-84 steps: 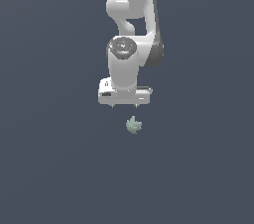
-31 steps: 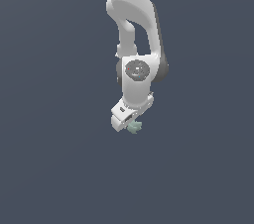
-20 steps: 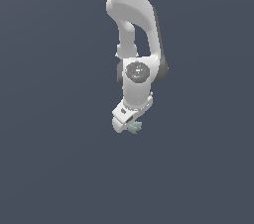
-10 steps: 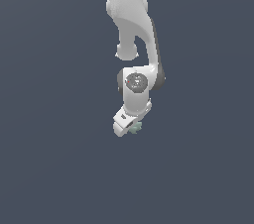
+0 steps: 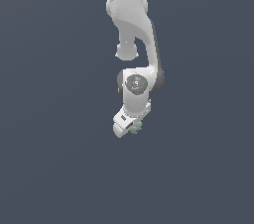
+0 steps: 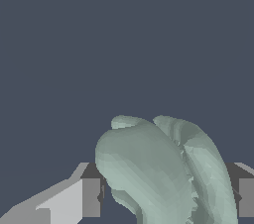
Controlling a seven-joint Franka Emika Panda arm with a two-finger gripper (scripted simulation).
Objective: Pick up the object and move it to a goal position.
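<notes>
I have the gripper (image 5: 133,128) clenched on the lump (image 5: 136,127), which sits between its 2 fingers (image 6: 91,197). Its lobed, uneven shape could let it slip free during the carry.

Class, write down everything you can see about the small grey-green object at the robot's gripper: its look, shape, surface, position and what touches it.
The object is a pale grey-green lump of rounded, leaf-like lobes with a jagged, toothed edge along one side. Its surface looks matte and faceted. It sits between the fingers of the gripper, which flank it on both sides, apparently clamping it. In the exterior view only a small green part shows beside the white gripper, which dwarfs it. Whether it rests on the dark ground cannot be told.
</notes>
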